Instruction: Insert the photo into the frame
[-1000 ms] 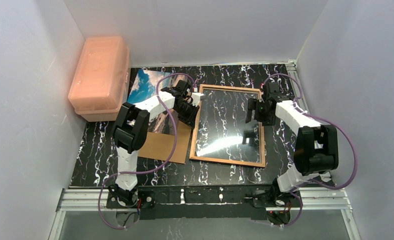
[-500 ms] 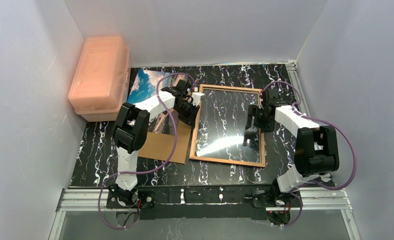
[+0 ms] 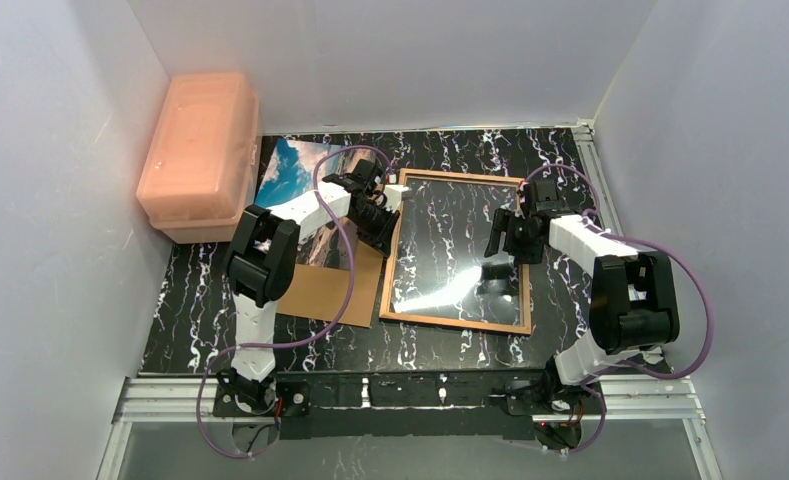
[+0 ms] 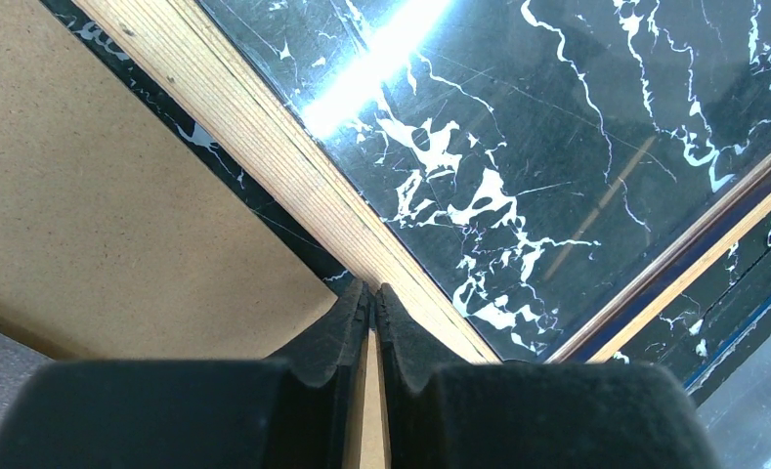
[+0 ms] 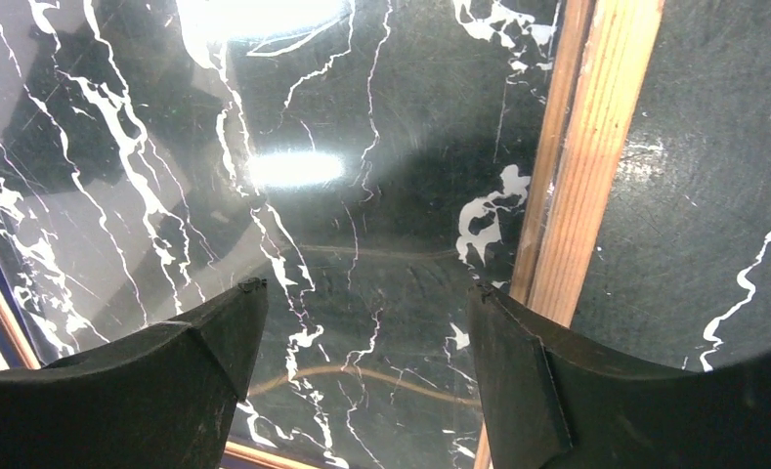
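Left gripper (image 4: 371,291) is sitting with its 2 fingers pressed together, tips resting at the light wood left rail of the large rectangular picture frame (image 3: 448,250). Whether it is pinching anything I cannot tell; it is probably pinning the frame so that it is not sliding. Right gripper (image 5: 366,293) is hovering with its fingers apart and nothing between them, over the clear pane just inside the right rail, likely getting ready to steady that side. The frame is lying face down on the black marble-patterned bench (image 3: 450,150), wood rear edges up and glazing bare, waiting for its insert. The glossy beach-scene photo (image 3: 288,170) is lying just left of the frame, partly hidden by the left arm, beside the pink plastic box (image 3: 200,150). The plain brown backing board (image 3: 320,290) is lying just left of the frame.
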Motion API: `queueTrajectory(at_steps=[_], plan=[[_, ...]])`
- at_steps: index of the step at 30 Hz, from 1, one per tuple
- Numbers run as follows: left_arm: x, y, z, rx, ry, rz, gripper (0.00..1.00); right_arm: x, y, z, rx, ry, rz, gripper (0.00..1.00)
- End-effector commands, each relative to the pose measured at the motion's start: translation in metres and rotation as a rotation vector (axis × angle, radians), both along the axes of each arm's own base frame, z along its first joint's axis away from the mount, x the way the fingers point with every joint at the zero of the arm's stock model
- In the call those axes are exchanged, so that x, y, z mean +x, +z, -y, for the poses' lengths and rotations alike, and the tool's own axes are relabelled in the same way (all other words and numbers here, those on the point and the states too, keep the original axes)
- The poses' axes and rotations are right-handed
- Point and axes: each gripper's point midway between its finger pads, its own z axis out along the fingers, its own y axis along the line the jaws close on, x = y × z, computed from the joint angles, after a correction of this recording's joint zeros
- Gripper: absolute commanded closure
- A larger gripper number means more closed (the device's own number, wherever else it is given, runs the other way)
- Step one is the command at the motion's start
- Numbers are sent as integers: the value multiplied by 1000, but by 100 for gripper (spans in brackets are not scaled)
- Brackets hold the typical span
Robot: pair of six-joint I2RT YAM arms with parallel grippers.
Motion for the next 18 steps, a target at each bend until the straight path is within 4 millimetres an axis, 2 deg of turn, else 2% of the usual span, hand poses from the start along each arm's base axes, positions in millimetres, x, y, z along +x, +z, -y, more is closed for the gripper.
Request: queueTrajectory(at_steps=[1,12,15,18], plan=[[-2,5,6,-19,-29,-4,94,-16,-19,6,-32,-23,-59,17],[-2,6,6,-22,-29,-3,95,-16,-30,1,-4,-32,-80,16],[-2,8,6,-22,-29,-1,95,-3,-11,-6,27,-14,-47,15],[-3,12,6,-26,-30,-1,95,21,33,1,-6,-34,72,10]])
